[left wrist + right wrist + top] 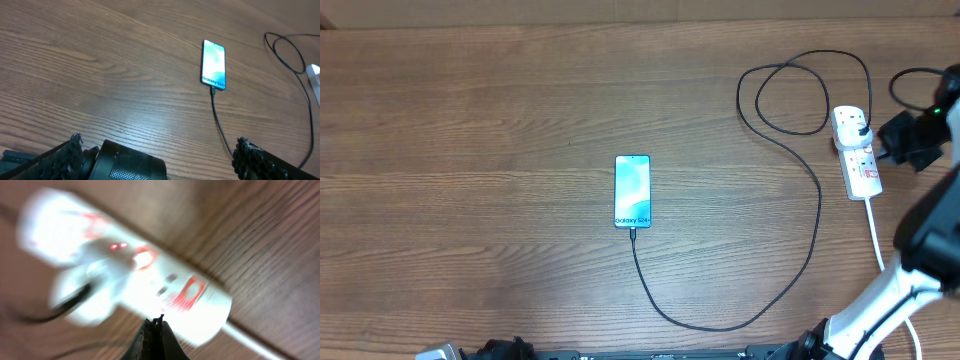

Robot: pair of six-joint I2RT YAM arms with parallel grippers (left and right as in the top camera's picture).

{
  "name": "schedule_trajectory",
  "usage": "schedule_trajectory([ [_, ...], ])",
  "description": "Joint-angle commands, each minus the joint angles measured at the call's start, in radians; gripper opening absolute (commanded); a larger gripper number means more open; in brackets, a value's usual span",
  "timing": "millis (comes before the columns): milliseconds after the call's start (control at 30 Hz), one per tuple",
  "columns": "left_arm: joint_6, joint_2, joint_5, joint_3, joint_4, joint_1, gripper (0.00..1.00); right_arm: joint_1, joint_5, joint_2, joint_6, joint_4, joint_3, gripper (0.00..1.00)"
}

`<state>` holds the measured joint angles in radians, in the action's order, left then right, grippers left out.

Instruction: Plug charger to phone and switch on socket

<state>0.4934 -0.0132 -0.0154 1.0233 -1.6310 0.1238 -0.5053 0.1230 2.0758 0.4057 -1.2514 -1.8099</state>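
Note:
The phone point(632, 191) lies face up in the middle of the table, screen lit; it also shows in the left wrist view point(214, 65). The charger's black cable point(815, 230) is plugged into the phone's near end and loops right and back up to a plug point(860, 125) in the socket point(857, 150). My right gripper point(888, 147) is shut with nothing in it, just right of the socket. In the blurred right wrist view its tip point(159, 318) hovers at the socket's point(150, 270) edge, where small red lights point(118, 246) glow. My left gripper point(159, 151) is open and high, well short of the phone.
The socket's thick white cord point(875, 235) runs toward the table's front right, beside the right arm's white link point(880, 300). The black cable makes a loop point(790, 95) left of the socket. The wooden table point(470, 150) stretches left.

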Motion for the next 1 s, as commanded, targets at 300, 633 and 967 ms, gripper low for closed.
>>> schedule_trajectory([
  [300,0.013,0.009,0.009,0.005,0.010,-0.040,1.00,0.013,0.581,-0.799,0.386,0.406,-0.028,0.04],
  [633,0.013,0.009,0.009,0.005,0.010,-0.048,1.00,0.097,0.623,-1.112,0.441,0.799,-0.028,0.04],
  [967,0.012,0.009,0.009,0.005,0.011,-0.173,1.00,0.209,0.662,-1.193,0.139,0.608,-0.013,0.05],
])
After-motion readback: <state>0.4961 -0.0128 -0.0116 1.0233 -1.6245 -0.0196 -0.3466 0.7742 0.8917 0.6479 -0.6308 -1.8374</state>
